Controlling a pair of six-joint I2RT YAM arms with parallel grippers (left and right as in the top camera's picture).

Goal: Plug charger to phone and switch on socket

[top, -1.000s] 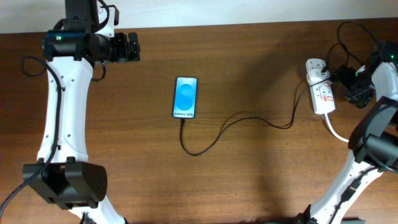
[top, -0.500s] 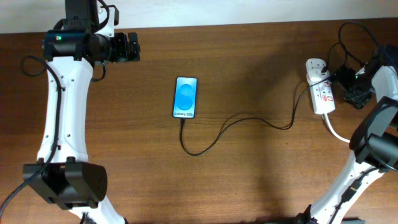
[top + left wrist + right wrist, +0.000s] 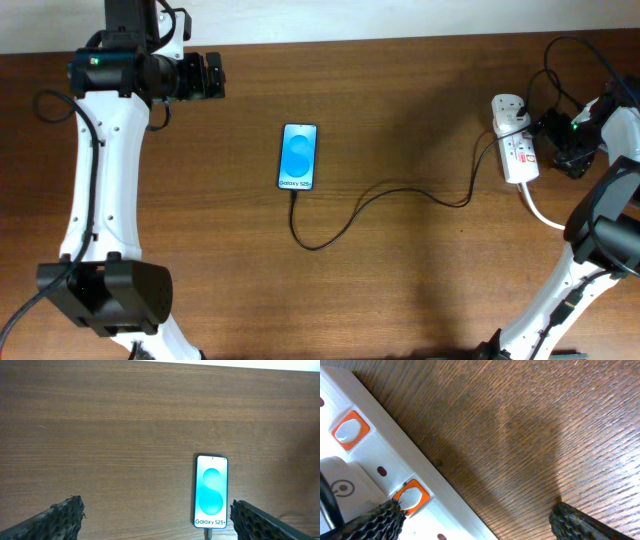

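The phone [image 3: 298,157] lies flat mid-table with its blue screen lit; it also shows in the left wrist view [image 3: 211,491]. The charger cable [image 3: 345,222] is plugged into the phone's lower edge, with its connector tip [image 3: 209,534] in the port. It loops right to the socket [image 3: 516,150], a white strip with orange-red switches [image 3: 410,496]. My left gripper [image 3: 212,77] is open and empty, far up-left of the phone. My right gripper [image 3: 552,138] is open beside the socket's right edge. One finger of the right gripper [image 3: 480,522] hangs over a switch.
The socket's thick white cord [image 3: 540,212] curves off its near end toward the right arm's base. Black arm cables [image 3: 560,55] loop above the socket. The table's far edge [image 3: 400,40] meets a white wall.
My right arm has shifted slightly, with its gripper staying next to the socket. The left arm, phone and cable have not moved.
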